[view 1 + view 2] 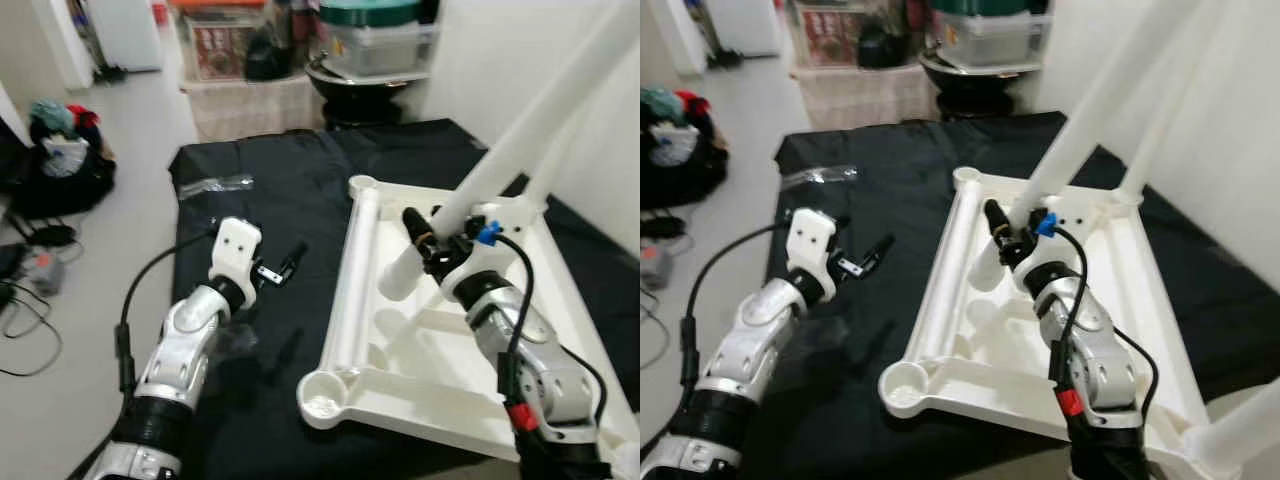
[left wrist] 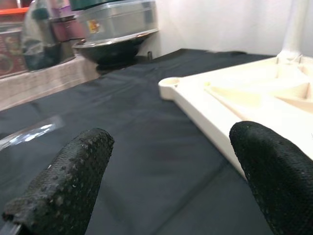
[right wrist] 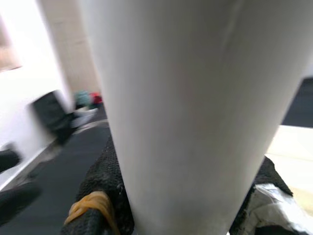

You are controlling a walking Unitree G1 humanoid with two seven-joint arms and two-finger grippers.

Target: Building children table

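Observation:
The white children's table top (image 1: 440,370) lies upside down on a black cloth (image 1: 270,200). My right gripper (image 1: 425,240) is shut on a long white table leg (image 1: 520,140). The leg slants up to the right, and its lower end hangs just above the top's underside near the left rail. In the right wrist view the leg (image 3: 186,107) sits between the black fingers (image 3: 105,196). A second white leg (image 1: 1175,90) rises from the far right corner. My left gripper (image 1: 285,265) hovers open over the cloth, left of the table top (image 2: 230,98), its fingers (image 2: 63,186) wide apart.
A clear plastic bag (image 1: 215,185) lies on the cloth at the far left. Storage bins and a dark bowl (image 1: 375,40) stand behind the cloth. Bags and cables (image 1: 60,150) clutter the floor on the left. A white wall (image 1: 590,110) runs along the right.

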